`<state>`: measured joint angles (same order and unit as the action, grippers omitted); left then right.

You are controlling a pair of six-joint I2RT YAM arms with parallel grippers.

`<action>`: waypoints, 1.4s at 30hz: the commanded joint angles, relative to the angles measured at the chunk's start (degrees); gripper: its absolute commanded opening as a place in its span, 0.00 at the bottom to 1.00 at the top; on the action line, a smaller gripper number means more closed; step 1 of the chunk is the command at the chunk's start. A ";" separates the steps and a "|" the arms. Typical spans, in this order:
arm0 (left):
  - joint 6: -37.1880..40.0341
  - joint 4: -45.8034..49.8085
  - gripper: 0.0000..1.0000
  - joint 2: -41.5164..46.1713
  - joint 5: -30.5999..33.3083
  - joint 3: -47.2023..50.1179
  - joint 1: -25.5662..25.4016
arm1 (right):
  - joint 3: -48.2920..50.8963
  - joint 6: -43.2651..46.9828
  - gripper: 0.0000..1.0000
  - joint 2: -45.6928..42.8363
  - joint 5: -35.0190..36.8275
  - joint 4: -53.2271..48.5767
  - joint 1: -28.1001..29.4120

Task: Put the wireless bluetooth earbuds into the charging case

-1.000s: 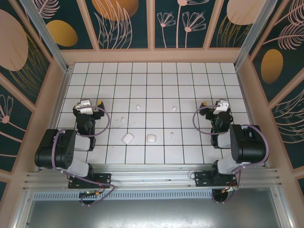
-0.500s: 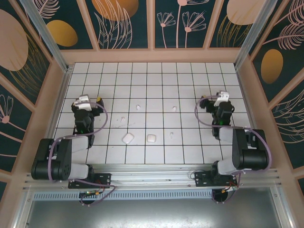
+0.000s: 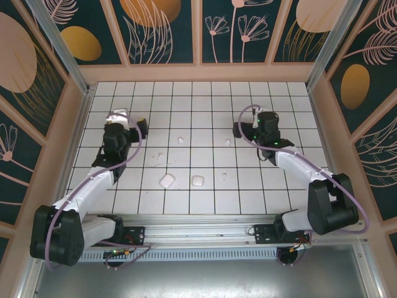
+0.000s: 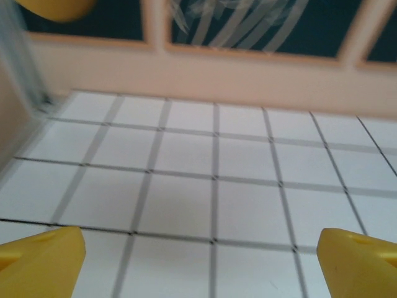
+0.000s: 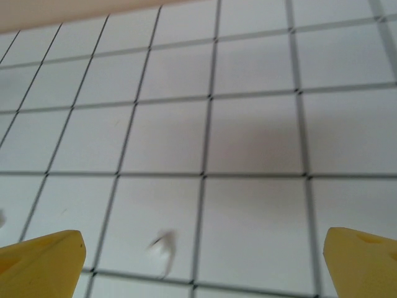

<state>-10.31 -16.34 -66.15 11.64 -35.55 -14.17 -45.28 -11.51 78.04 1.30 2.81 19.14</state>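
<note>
Tiled desk (image 3: 260,192), nothing inserted yet: our left end effector (image 4: 198,257) and right end effector (image 5: 201,257) gape empty, earbuds (image 3: 180,140) loose between them.

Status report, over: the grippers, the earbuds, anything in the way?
Left gripper open, empty. Right gripper open, empty. Four earbuds loose on the tiles, all outside the two cases. Nothing blocking seen.

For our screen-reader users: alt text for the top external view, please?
Two robot arms reach over a white tiled table, left gripper and right gripper open, holding nothing. Four tiny white earbuds lie scattered mid-table; two white cases sit nearer the arms.
</note>
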 commanded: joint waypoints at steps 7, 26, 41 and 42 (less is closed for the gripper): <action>-10.63 28.72 0.90 1.60 -5.08 -1.80 -14.01 | 1.66 -12.64 0.99 -1.54 -0.15 -5.31 6.42; -17.08 34.36 0.84 -8.04 -6.22 2.77 -26.95 | 5.76 -14.70 0.99 -8.07 -1.81 -1.56 7.47; -13.39 33.50 0.66 -14.14 -11.58 1.53 -27.73 | 6.72 -16.77 0.99 -11.87 -2.00 -3.37 7.48; -13.42 33.53 0.64 -14.18 -11.72 1.41 -27.82 | 6.54 -16.92 0.99 -11.97 -2.08 -3.54 7.47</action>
<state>-24.29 16.69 -79.02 3.51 -33.47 -41.25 -38.79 -26.98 67.55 -0.10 -0.32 26.15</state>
